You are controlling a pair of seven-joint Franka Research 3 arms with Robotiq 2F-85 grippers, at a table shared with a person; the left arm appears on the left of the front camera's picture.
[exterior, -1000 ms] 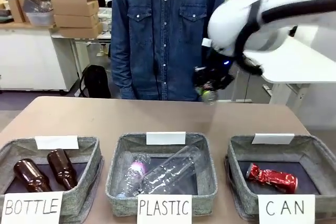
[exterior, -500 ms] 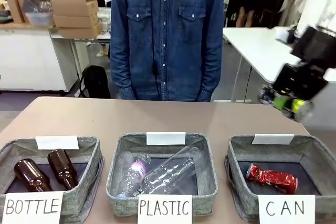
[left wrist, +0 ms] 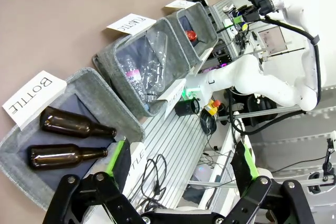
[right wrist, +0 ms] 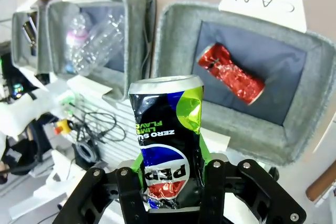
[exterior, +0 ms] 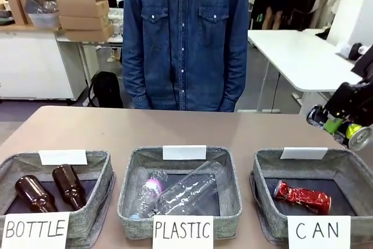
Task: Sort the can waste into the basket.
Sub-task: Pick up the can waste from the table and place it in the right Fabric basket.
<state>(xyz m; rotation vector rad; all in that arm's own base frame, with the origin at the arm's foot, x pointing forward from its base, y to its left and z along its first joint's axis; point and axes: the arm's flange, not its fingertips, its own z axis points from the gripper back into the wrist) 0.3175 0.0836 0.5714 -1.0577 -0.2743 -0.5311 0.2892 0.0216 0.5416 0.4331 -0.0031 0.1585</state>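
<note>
The right tool [exterior: 348, 129] is hanging above the far right corner of the CAN basket [exterior: 269, 161], its fingers pinching the black can [right wrist: 167, 145] around the lower body. The grip sits low, probably so the silver top stays free and the can can drop straight out once the fingers part. The can is crumpled thin metal, dented along one side, with a glossy printed skin. The red can [exterior: 302, 197] is lying on its side on the basket's dark base, crushed and foil-bright. The basket is soft grey felt-like fabric with a rectangular rim and a white card sign at the front. The black can is not over the basket's middle, but I judge it is already placed for release.

The left tool [left wrist: 181, 169] is idling on the near side of the table, beyond the BOTTLE basket [left wrist: 100, 85], fingers spread and holding nothing.
</note>
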